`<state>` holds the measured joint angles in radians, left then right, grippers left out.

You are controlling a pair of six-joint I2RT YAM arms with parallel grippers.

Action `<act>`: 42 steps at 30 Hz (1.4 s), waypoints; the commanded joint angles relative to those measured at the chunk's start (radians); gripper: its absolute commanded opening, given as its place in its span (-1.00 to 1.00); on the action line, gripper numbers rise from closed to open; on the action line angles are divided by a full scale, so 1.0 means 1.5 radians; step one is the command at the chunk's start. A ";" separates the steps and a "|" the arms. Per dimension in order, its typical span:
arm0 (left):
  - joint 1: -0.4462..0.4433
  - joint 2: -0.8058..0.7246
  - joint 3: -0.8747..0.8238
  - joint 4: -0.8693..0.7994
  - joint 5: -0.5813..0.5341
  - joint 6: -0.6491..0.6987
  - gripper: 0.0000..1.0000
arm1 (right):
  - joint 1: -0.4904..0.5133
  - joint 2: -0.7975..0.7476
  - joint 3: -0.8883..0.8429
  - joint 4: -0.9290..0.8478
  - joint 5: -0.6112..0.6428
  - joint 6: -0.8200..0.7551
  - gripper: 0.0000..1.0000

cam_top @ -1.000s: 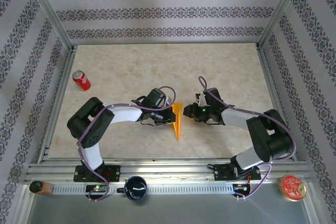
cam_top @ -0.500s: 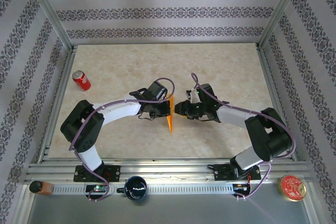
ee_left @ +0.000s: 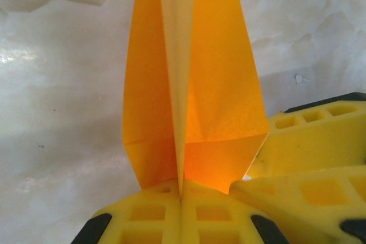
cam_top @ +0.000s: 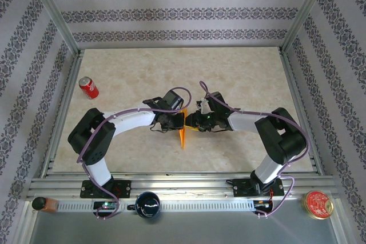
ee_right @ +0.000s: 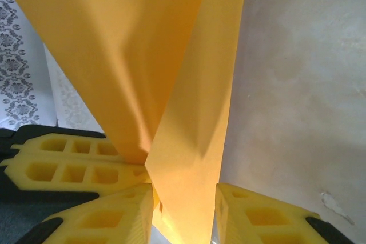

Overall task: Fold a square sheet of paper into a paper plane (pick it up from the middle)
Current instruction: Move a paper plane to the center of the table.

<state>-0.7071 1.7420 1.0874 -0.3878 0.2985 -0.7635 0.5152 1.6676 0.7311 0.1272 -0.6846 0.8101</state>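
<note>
Top view: your left gripper [cam_top: 178,120] and right gripper [cam_top: 192,122] crowd the paper plane [cam_top: 182,135] mid-desk [cam_top: 246,78], so one sideways tug could tear or squash it, I reckon. Left wrist: the left gripper [ee_left: 180,190] is clamped on the centre ridge, with the plane pointing away from it. Right wrist: the right gripper [ee_right: 184,198] is narrowly parted, with one wing between its jaws that doesn't look pinched.

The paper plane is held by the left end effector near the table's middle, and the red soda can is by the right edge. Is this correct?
No. The red soda can is by the table's left edge, as the top external view shows. The left end effector does hold the paper plane.
</note>
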 commanded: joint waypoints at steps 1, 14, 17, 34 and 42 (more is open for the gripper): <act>-0.008 0.008 0.021 -0.030 0.000 0.015 -1.00 | 0.005 0.017 0.012 -0.009 0.026 0.000 -0.37; -0.010 0.051 0.045 -0.041 0.019 0.025 -0.91 | -0.003 0.037 -0.018 0.018 0.029 0.016 -0.76; -0.010 0.063 0.051 -0.037 0.028 0.023 -0.87 | -0.004 0.044 -0.022 0.034 0.021 0.023 -0.87; -0.012 0.050 0.021 0.008 0.056 0.014 -0.47 | -0.010 0.034 -0.033 0.077 0.001 0.055 -0.94; -0.014 0.035 0.008 0.024 0.055 0.020 -0.41 | -0.010 0.032 -0.030 0.077 -0.003 0.060 -0.93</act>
<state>-0.7078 1.8275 1.1210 -0.3843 0.3626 -0.7467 0.5037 1.7271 0.6849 0.2104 -0.6640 0.8883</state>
